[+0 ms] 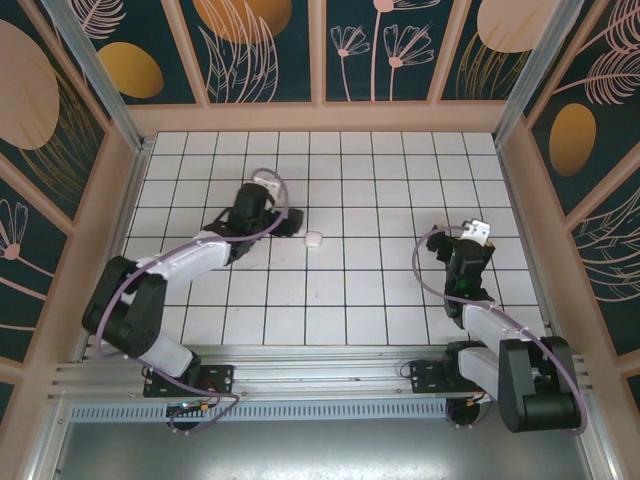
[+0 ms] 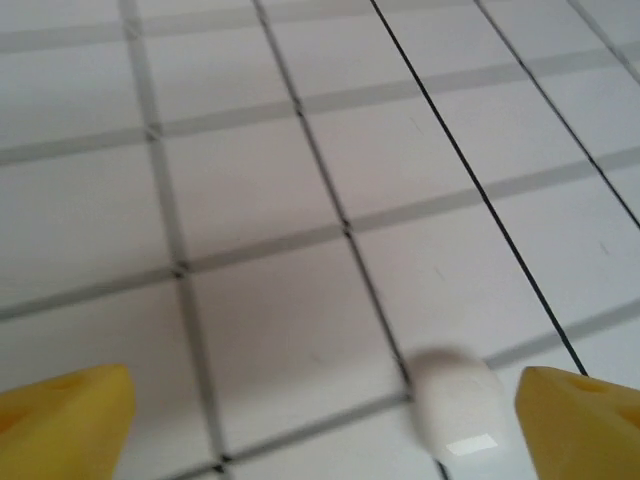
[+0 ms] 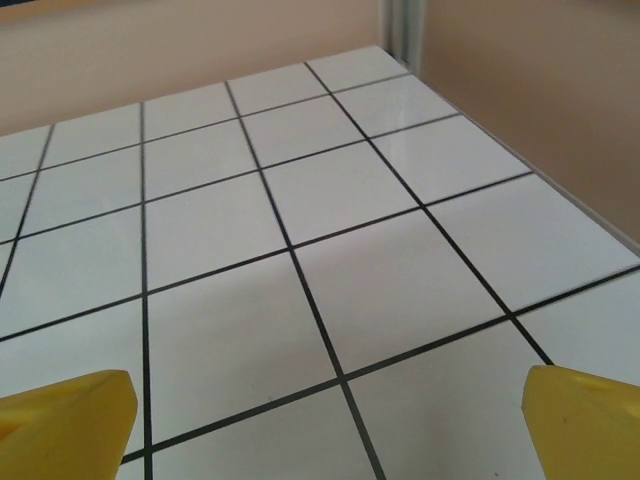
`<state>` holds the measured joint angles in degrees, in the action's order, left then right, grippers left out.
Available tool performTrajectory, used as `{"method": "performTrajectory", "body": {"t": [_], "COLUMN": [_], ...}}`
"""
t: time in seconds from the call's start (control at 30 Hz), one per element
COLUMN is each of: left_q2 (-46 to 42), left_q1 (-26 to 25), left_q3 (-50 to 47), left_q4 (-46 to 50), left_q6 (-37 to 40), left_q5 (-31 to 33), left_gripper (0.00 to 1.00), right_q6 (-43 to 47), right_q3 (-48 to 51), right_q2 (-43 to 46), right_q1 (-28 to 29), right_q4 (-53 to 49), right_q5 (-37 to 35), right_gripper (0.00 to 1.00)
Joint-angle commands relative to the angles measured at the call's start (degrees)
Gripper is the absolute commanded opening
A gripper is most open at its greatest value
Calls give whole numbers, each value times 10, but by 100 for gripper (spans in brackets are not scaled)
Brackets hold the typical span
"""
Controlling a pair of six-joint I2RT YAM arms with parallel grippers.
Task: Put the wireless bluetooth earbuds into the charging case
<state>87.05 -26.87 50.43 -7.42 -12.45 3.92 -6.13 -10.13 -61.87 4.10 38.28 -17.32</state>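
Observation:
A small white rounded charging case (image 1: 312, 239) lies shut on the tiled table, left of the middle. My left gripper (image 1: 292, 229) sits just left of it, well above the tiles. In the left wrist view the case (image 2: 458, 405) rests on the tiles between my yellow fingertips, close to the right one (image 2: 585, 420) and touched by neither; this gripper (image 2: 325, 420) is open. My right gripper (image 1: 472, 243) hovers over bare tiles on the right side, open (image 3: 325, 420) with nothing between its fingers. The earbuds are out of view.
Tan walls (image 1: 320, 117) ring the white tiled table (image 1: 380, 290). The right wrist view looks toward the table's far right corner post (image 3: 405, 30) and the side wall (image 3: 540, 110).

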Motion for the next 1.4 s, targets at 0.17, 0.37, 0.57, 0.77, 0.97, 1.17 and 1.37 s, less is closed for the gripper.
{"method": "performTrajectory", "body": {"t": [0.17,0.37,0.57,0.77,0.97,1.17,1.37], "left_q2": [-143,-185,-159,-78,-4,0,-1], "left_q1": [95,168,206,229,232,235,235], "left_q3": [-195,-286,-387,-423,-391,-388,-390], "left_q4": [-239,-335,-539,-688,-691,-691,-695], "left_q6": [84,79,101,106,105,103,104], "left_q5": [136,116,109,82,80,77,77], "left_gripper": [98,99,98,99,99,99,99], "right_q6": [37,42,46,35,37,38,38], "right_q3": [34,9,14,-23,-22,-23,-26], "right_q2": [-86,-147,-235,-260,-261,-263,-263], "right_q1": [-30,-36,-41,-49,-50,-48,-49], "right_q4": [258,301,392,345,350,350,346], "right_q5": [85,102,108,111,112,112,114], "right_gripper": [99,99,99,99,99,99,99]}}
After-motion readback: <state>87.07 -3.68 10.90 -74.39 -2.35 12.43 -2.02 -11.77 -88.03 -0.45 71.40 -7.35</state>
